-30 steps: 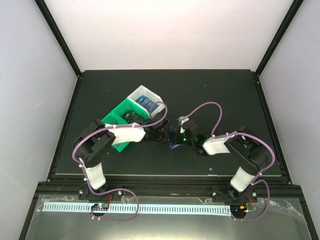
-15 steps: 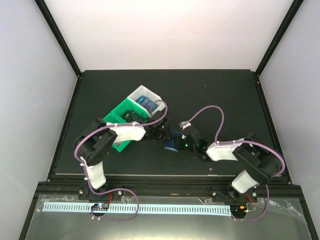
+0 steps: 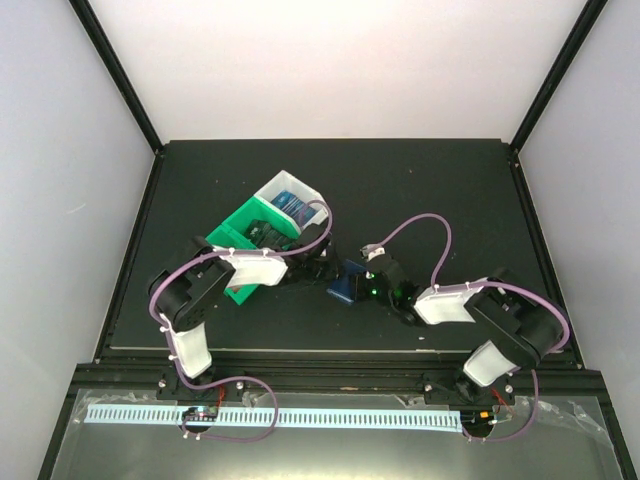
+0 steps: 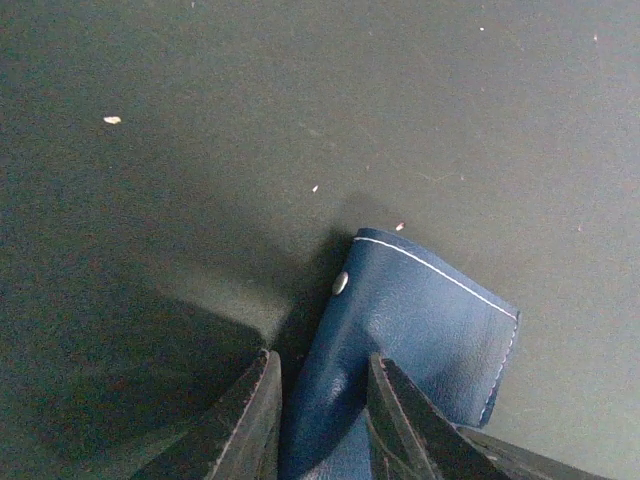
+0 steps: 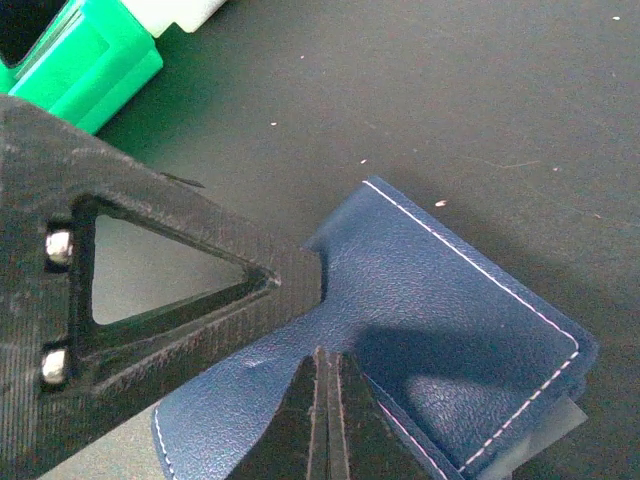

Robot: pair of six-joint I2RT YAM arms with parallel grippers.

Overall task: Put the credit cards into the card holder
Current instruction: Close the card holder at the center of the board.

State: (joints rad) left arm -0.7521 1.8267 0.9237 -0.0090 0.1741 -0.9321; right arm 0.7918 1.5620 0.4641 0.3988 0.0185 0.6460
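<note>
The dark blue card holder [image 3: 344, 283] lies on the black table between my two grippers. My left gripper [image 4: 322, 415] is partly open at its near end, with blue leather filling the gap between the fingers [image 4: 250, 420] and the snap stud [image 4: 341, 283] just ahead. From the other side, my right gripper [image 5: 325, 365] pinches a raised fold of the card holder [image 5: 440, 300], its jaws pressed together. My left gripper's finger [image 5: 150, 290] crosses the right wrist view. Blue credit cards [image 3: 291, 204] stand in the bin's white compartment.
The green-and-white bin [image 3: 240, 262] sits just behind my left gripper [image 3: 322, 268], and its green corner [image 5: 90, 60] shows in the right wrist view. Black posts and pale walls frame the table [image 3: 450, 190].
My right arm's elbow has swung out to the right and its gripper has slid slightly nearer, shifting the card holder a little toward the near edge. My left gripper has stayed on it.
</note>
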